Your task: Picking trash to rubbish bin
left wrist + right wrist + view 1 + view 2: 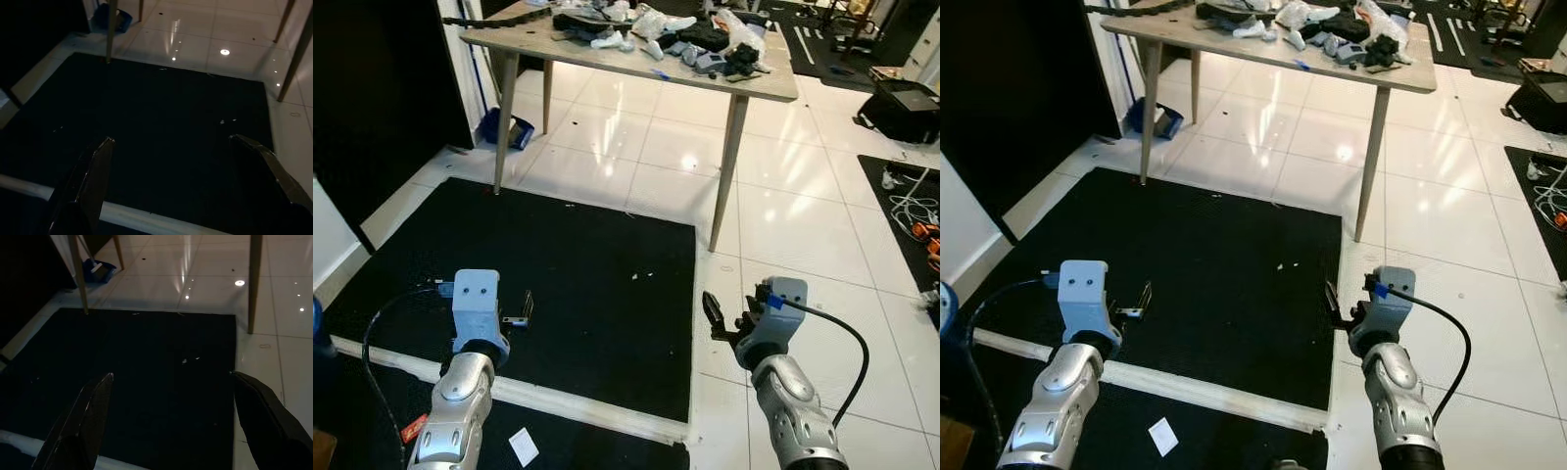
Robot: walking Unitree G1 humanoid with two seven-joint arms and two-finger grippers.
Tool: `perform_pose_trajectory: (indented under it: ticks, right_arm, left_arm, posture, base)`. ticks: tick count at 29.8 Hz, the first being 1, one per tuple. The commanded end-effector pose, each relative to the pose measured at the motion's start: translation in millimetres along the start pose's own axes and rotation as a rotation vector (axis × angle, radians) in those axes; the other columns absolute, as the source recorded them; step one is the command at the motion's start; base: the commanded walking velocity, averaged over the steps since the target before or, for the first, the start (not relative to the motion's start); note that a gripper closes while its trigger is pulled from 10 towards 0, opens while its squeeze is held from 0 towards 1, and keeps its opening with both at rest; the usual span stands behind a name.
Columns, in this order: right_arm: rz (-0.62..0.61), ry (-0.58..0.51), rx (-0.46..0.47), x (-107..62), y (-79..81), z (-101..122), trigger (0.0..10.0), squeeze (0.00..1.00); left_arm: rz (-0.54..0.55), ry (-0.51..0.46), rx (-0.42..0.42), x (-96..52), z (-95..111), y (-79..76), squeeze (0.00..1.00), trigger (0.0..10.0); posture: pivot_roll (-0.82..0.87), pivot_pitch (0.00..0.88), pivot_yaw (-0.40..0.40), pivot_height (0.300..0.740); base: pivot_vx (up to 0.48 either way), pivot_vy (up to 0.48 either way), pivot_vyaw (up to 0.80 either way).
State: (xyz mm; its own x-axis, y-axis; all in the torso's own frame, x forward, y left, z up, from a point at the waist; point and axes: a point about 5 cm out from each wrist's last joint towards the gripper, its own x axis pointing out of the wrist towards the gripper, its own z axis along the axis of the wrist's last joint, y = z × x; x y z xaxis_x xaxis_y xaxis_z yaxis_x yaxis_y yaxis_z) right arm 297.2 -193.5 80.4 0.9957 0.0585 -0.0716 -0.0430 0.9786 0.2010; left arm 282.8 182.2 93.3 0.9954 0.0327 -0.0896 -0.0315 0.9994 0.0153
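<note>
**Two open grippers over a black mat**

The robot stands at the near edge of a big black mat (558, 284) on a shiny white tile floor (803, 225). Both arms are held out low in front. The left gripper (181, 161) hangs over the mat with its two black fingers spread wide apart — nothing is between them. The right gripper (171, 401) is near the mat's right edge, and its fingers are spread wide too, holding nothing.

Tiny white bits (185, 361) lie on the mat, out in front of the grippers and not touching them. A small white paper scrap (523, 446) lies on the dark floor close to the robot, past a white strip (568, 401), just beside the left arm.

Farther off stands a wooden table (773, 86) on thin legs. Its top holds a messy pile of white and black things (695, 39) — too small to tell what they are. A blue thing (507, 129) sits on the tiles by the table's far left leg; I cannot tell if it holds anything. The head views also show white cables (915, 206) on the floor at the right.
</note>
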Motion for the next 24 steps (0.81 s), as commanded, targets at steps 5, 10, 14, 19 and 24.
perform_pose_trajectory:
  ticks: [5, 10, 14, 19, 24]
  right_arm:
    - [-0.008, 0.030, -0.023, -1.2, -1.7, -6.2, 10.0, 0.00]
    - [0.001, 0.029, -0.026, -0.7, -0.8, -5.8, 10.0, 0.00]
    - [0.006, 0.030, -0.028, 1.0, -0.8, -4.9, 10.0, 0.00]
    - [0.009, 0.027, -0.031, 2.8, 0.2, -3.0, 10.0, 0.00]
    - [0.026, 0.022, -0.039, 3.7, 2.8, -2.1, 10.0, 0.00]
  left_arm:
    - [-0.007, -0.012, 0.011, -2.1, -0.6, 0.1, 0.00, 10.0]
    - [-0.007, -0.016, 0.008, -1.7, -0.1, 0.4, 0.00, 10.0]
    - [0.002, -0.024, 0.002, 0.2, 1.8, 0.8, 0.00, 10.0]
    - [-0.004, -0.035, 0.002, 2.4, 4.0, -0.6, 0.00, 10.0]
    - [-0.021, -0.043, 0.006, 3.8, 5.4, -3.2, 0.00, 10.0]
  posture:
    - [0.03, 0.137, -0.025, 0.740]
    - [0.03, 0.137, -0.025, 0.740]
    - [0.03, 0.139, -0.031, 0.740]
    - [0.02, 0.144, -0.032, 0.740]
    - [0.02, 0.138, -0.032, 0.740]
  base:
    - [0.000, 0.000, 0.00]
    - [0.000, 0.000, 0.00]
    - [0.000, 0.000, 0.00]
    - [0.000, 0.000, 0.00]
    - [0.155, 0.000, 0.00]
